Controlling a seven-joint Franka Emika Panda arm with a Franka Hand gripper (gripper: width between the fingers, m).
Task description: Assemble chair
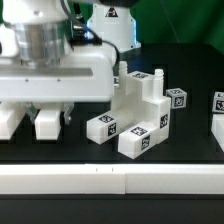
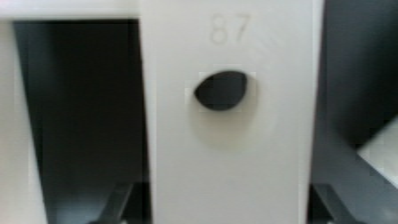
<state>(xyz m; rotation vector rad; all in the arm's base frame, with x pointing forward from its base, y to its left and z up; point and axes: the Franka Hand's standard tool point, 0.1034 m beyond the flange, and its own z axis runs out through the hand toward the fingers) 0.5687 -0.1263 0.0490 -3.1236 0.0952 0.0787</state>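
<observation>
In the wrist view a glossy white chair bar (image 2: 228, 110) with a round dark hole (image 2: 222, 90) and a faint "87" runs straight between my gripper (image 2: 228, 205). The dark fingertips (image 2: 125, 202) stand tight against both of its sides, so the gripper is shut on it. More white edges show on either side. In the exterior view my gripper (image 1: 30, 118) is at the left, low over the black table, with white block ends (image 1: 48, 122) below it. The notched, tagged white chair block (image 1: 140, 105) stands in the middle, just beside the gripper.
Another tagged white chair part (image 1: 218, 106) shows at the exterior view's right edge. A white tagged piece (image 1: 112, 22) stands at the back. A white rail (image 1: 110, 182) runs along the table's front edge.
</observation>
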